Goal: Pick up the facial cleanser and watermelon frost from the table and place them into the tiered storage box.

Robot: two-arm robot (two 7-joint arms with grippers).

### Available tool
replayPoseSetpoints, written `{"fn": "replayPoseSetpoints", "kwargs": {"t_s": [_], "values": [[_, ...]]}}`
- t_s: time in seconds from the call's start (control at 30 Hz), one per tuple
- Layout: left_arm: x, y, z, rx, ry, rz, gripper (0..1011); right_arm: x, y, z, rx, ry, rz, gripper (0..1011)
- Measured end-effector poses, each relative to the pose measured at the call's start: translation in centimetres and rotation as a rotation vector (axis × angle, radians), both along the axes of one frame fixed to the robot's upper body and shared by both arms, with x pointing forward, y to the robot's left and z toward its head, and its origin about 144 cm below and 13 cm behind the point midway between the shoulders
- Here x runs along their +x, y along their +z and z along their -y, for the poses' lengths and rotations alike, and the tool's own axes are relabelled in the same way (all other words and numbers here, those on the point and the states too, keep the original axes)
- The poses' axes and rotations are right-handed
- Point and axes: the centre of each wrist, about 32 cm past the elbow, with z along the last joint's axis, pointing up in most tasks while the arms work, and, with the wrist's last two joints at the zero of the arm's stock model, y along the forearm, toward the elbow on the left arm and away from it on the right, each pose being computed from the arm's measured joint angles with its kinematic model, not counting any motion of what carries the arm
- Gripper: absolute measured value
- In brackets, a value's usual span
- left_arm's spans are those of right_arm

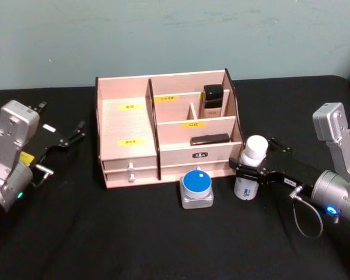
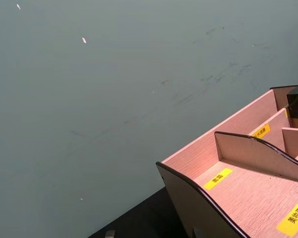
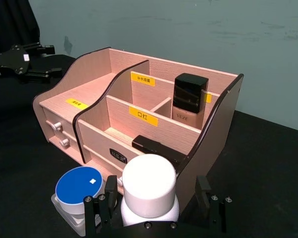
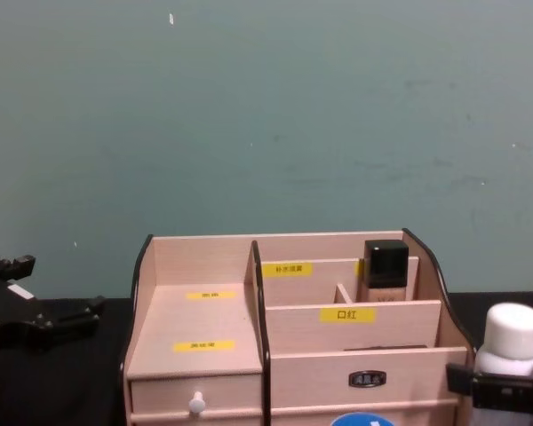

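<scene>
R claw (image 1: 249, 175): I see it straddling the white-capped bottle (image 1: 255, 147), jaws apart w/ a gap. Bottle stands upright just right of the tiered storage box (image 1: 128, 125). Blue-lidded jar (image 1: 196, 185) sits in front of the box. L claw (image 1: 79, 132) is parked open, left of the box.

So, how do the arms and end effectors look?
Silver-grey, boxy arms: the left arm has a yellow sticker and green light, the right arm a blue light and grey cable loop. The left end effector and right end effector are black, white-labelled.

Black-capped beige bottle (image 1: 213, 100) upright, flat black case (image 1: 210, 139) lying nearer, black table (image 1: 105, 233), teal wall (image 1: 163, 35) behind
</scene>
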Motion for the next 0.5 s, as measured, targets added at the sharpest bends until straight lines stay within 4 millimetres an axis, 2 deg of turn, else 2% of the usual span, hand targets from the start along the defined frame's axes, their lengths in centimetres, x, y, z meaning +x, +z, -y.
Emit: {"fn": "replayPoseSetpoints", "kwargs": {"t_s": [0.13, 0.5], "values": [[0.0, 0.0, 0.0, 0.0, 0.0, 0.0, 1010, -0.02, 0.01, 0.0, 0.0, -0.001, 0.0, 993], [0.0, 0.0, 0.0, 0.0, 0.0, 0.0, 1010, -0.04, 0.05, 0.03, -0.001, -0.002, 0.0, 733]]}}
